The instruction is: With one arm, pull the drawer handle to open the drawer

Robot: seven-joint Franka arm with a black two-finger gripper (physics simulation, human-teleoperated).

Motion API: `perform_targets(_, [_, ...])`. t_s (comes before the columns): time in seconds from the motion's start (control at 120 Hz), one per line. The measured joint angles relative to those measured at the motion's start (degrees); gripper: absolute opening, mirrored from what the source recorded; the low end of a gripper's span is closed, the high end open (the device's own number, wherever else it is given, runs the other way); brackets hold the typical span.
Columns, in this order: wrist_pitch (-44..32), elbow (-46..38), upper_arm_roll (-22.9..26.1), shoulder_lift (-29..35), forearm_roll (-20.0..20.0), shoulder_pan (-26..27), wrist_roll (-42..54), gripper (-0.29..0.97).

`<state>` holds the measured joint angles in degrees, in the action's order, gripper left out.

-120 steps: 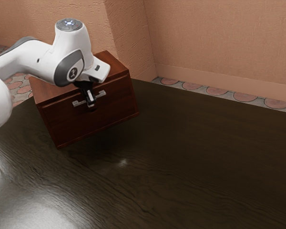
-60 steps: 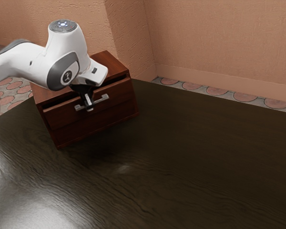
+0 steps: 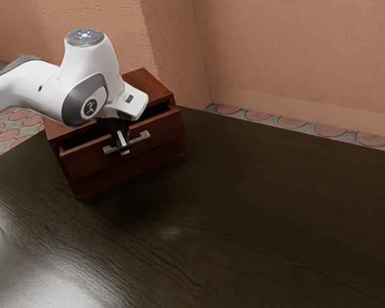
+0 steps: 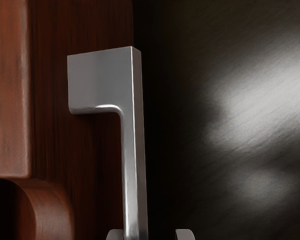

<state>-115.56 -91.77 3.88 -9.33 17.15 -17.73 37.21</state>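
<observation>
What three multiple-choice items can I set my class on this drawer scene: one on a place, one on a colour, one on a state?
1. Where is the gripper?
A. Over the bare table
B. At the drawer's handle
C. On top of the cabinet

2. What colour is the handle?
A. Gold
B. Black
C. Silver-grey

3. What state is the drawer in?
A. Partly pulled out
B. Fully shut
C. Lifted out onto the table

Answers:
1 B: in the exterior view the gripper is at the handle.
2 C: the wrist view shows a grey metal bar.
3 A: the drawer front stands out from the cabinet on the dark table, with a dark gap behind it.
</observation>
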Motion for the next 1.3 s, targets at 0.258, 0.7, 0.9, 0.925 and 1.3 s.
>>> perform_targets(0.258, [-0.10,-1.02,1.09,1.14,-0.39,0.11,-0.15,0.03])
perform_targets(0.7, [-0.44,-5.91,2.36,5.04,-1.09,0.22,-0.53,0.03])
perform_targets(0.9, [-0.52,-7.88,2.68,6.81,-1.47,0.40,-0.70,0.03])
perform_targets(0.925, [-0.54,-8.10,2.84,7.00,-1.55,0.26,-0.72,0.03])
perform_targets(1.3, [-0.93,-10.62,5.16,9.26,-2.58,-1.91,-0.94,0.03])
